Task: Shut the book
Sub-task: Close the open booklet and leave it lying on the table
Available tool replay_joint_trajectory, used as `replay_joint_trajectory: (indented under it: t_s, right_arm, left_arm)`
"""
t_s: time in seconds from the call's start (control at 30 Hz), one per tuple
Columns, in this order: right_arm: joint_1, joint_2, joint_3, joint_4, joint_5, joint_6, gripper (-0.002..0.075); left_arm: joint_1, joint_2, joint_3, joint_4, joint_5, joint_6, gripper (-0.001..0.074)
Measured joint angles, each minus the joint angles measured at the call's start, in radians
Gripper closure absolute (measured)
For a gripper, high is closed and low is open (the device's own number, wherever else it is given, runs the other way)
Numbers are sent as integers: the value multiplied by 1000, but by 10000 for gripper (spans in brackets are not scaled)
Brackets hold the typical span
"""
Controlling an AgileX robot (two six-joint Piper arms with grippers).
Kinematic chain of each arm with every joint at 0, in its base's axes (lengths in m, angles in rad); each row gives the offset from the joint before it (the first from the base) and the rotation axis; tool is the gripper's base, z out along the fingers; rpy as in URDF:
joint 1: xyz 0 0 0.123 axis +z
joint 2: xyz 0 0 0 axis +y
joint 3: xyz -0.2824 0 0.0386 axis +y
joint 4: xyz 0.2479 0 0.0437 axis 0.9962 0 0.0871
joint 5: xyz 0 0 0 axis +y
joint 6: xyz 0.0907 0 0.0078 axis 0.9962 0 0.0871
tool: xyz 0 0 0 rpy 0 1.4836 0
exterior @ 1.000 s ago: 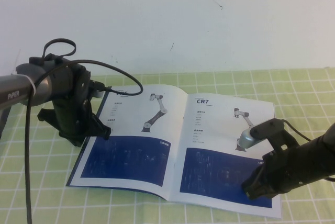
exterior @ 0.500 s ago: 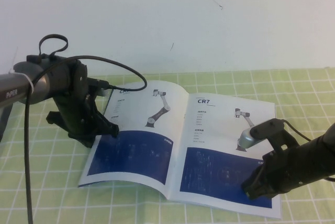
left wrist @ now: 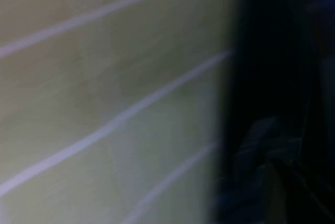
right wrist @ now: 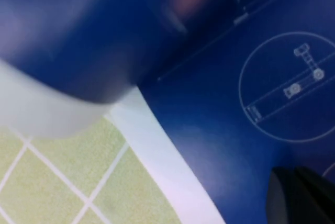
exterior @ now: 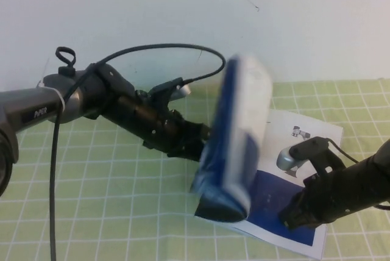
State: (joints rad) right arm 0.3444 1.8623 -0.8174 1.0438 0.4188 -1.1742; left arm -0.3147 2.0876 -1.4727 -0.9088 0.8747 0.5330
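The left gripper [exterior: 202, 144], its grip impossible to tell, props the book's [exterior: 274, 195] left page [exterior: 236, 121] upright at centre, while the right gripper [exterior: 291, 218], clenched, presses the right page [exterior: 304, 151] at five o'clock.

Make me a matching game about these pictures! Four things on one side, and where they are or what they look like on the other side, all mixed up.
Things:
1. left gripper
2. right gripper
3. raised page
4. tablecloth

Clues:
A. green with white lines
B. resting on the flat right page
C. standing up off the table
D. tucked behind the raised page

Pairs: 1-D, 2-B, 3-C, 4-A
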Motion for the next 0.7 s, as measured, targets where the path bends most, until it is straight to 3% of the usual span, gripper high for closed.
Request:
replay_joint_trajectory:
  t_s: [0.03,0.07,0.13,0.3,0.53,0.7]
  right_arm:
    - [0,-4,-2,0,-2,0,729]
    - [-26,-95,-2,-115,-34,68,729]
    - [-62,-170,-2,-211,-6,142,729]
    - [-171,-367,-2,-526,132,359,729]
    - [-298,-620,-55,-967,388,633,729]
    - [-308,-812,-52,-1044,408,698,729]
  left_arm:
    - [0,0,-12,-51,19,40,738]
    - [-2,-29,-81,-110,72,125,738]
    - [0,-64,-94,-46,67,106,738]
    - [24,-207,-102,227,46,-9,738]
    - [48,-450,-96,784,41,-298,738]
    - [51,-682,35,909,-105,-332,738]
